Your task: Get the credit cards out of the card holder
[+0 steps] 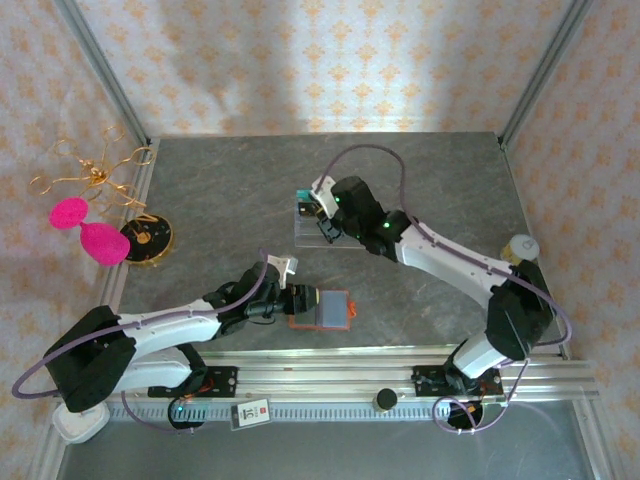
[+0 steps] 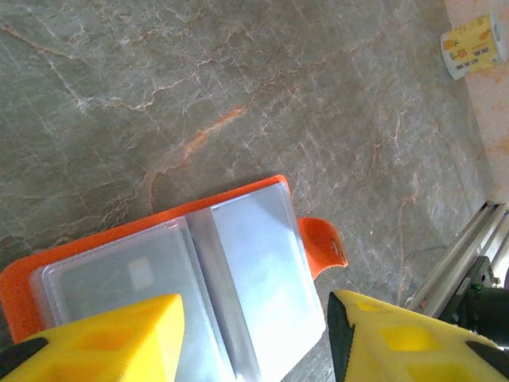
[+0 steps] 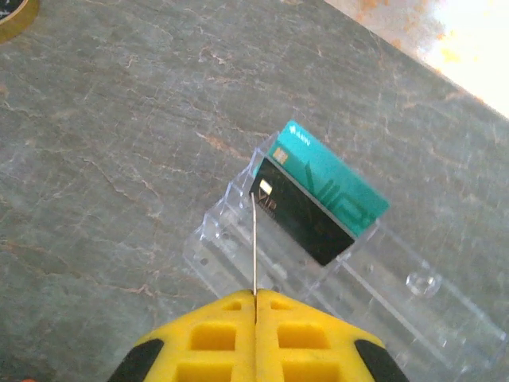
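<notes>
Left gripper (image 2: pixel 254 309): jaws released, spread to either side of the open orange card holder (image 2: pixel 246 247). The holder lies flat on the counter (image 2: pixel 238 79) near the arm bases, clear sleeves up. Right gripper (image 3: pixel 255 296): jaws clenched on a thin card (image 3: pixel 254 247) seen edge-on, colour indiscernible, over the clear rack (image 3: pixel 413 306). A teal card (image 3: pixel 338 179) and a black card (image 3: pixel 306 223) stand in its slots.

Teal card (image 3: pixel 338 179), black card (image 3: pixel 306 223): upright, side by side in clear rack (image 3: pixel 445 310). Third card (image 3: pixel 253 239): edge-on, pinched in right gripper (image 3: pixel 255 295). Orange holder (image 2: pixel 238 263): open flat, sleeves up.
</notes>
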Robot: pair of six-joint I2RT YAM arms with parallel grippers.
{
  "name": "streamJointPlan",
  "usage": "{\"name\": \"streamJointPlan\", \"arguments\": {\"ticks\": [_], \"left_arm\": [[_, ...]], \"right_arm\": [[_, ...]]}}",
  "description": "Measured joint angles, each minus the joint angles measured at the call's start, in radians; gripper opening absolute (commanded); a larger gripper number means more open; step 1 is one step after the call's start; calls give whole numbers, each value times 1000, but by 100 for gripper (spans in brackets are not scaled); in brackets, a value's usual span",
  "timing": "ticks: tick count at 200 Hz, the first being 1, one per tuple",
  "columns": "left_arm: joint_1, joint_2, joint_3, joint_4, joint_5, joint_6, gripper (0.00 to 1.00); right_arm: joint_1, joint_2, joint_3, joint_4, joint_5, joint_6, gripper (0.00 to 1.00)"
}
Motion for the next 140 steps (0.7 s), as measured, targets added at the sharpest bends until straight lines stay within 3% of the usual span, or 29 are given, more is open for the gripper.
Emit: {"name": "streamJointPlan", "arguments": {"ticks": [102,140], "left_arm": [[66,-28,81,-133,105,64,51],[77,-30,80,-137,130,64,50]], "right_arm": [[-123,237,364,-269,-295,-433,0],[-137,359,495,-343,-336,-537,0]]}}
